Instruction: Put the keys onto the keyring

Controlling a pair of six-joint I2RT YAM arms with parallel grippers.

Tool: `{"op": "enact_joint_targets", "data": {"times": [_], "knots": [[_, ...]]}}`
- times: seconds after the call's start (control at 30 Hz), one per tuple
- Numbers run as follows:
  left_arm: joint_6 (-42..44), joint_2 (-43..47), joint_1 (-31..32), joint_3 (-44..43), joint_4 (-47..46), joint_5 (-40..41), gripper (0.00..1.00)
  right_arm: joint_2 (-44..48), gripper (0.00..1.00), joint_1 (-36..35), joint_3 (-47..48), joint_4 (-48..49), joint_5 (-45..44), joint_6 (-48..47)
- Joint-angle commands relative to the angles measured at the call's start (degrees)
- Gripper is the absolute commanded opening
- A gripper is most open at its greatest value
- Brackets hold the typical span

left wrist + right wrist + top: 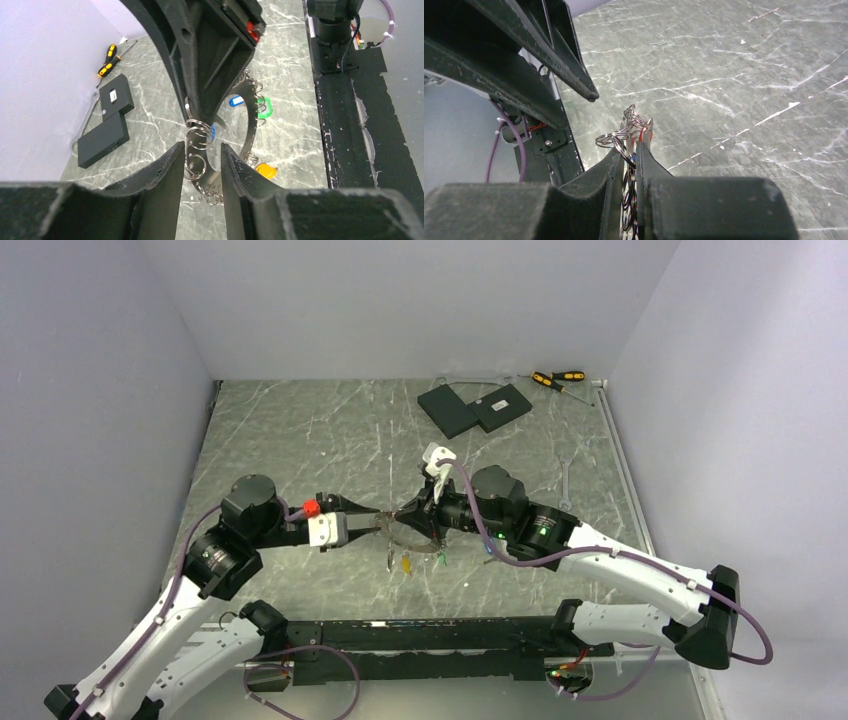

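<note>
The keyring [412, 543] hangs over the table's middle between both grippers. In the left wrist view it is a thin metal band [248, 125] strung with small wire rings. Keys with blue [235, 101], green [263, 107] and yellow [266, 171] heads dangle from it. My left gripper [383, 525] has its jaws part open at the band and a small ring [195, 165] at its tips [200, 146]. My right gripper [405, 512] faces it from the right. It is shut [631, 148] on a bunch of small rings with a red key head [644, 134] at the fingertips.
Two dark flat slabs [475, 407] lie at the back, with yellow-and-black screwdrivers [556, 379] beside them near the right wall. The black base rail [430, 635] runs along the near edge. White walls close in the left, back and right sides.
</note>
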State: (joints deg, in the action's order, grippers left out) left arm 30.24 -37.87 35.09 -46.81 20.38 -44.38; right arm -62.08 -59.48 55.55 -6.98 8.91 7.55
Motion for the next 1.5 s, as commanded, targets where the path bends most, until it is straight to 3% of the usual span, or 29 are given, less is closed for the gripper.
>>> {"op": "enact_joint_targets", "data": {"times": [0.0, 0.1, 0.23, 0.33, 0.43, 0.7, 0.97, 1.23, 1.47], "knots": [[-6.7, -1.1, 0.2, -2.7, -1.6, 2.6, 0.37, 2.4, 0.0, 0.1, 2.1, 3.9, -2.5, 0.0], [-12.4, 1.1, 0.2, 0.8, -7.8, 2.4, 0.39, 2.4, 0.0, 0.1, 2.2, 3.9, -3.5, -0.1], [-26.4, 1.6, 0.2, 3.1, -15.2, 11.4, 0.36, 2.0, 0.0, 0.1, 2.7, 3.1, -5.1, -0.5], [-34.2, -1.3, 0.2, -0.1, -13.2, 16.7, 0.33, 1.5, 0.0, 0.1, 3.3, 2.2, -7.0, -0.5], [-38.9, -4.3, 0.2, -3.7, -9.4, 20.1, 0.37, 1.2, 0.0, 0.1, 3.8, 1.9, -8.1, -0.4], [-37.6, -8.2, 0.2, -5.2, -7.6, 15.3, 0.4, 2.2, 0.0, 0.9, 3.4, 2.2, -7.1, 0.4], [-44.2, -9.0, 0.2, -3.6, -13.4, 10.2, 0.35, -0.2, 0.0, 1.8, 5.7, -1.5, -9.4, 2.0], [-47.5, -11.6, 0.8, -2.7, -16.6, 9.1, 0.31, -1.7, 0.0, 2.3, 7.0, -2.6, -10.0, 2.5], [-45.4, -13.1, 2.1, -2.8, -15.9, 10.1, 0.32, -1.9, 0.0, 2.4, 7.2, -2.8, -9.9, 2.6]]}}
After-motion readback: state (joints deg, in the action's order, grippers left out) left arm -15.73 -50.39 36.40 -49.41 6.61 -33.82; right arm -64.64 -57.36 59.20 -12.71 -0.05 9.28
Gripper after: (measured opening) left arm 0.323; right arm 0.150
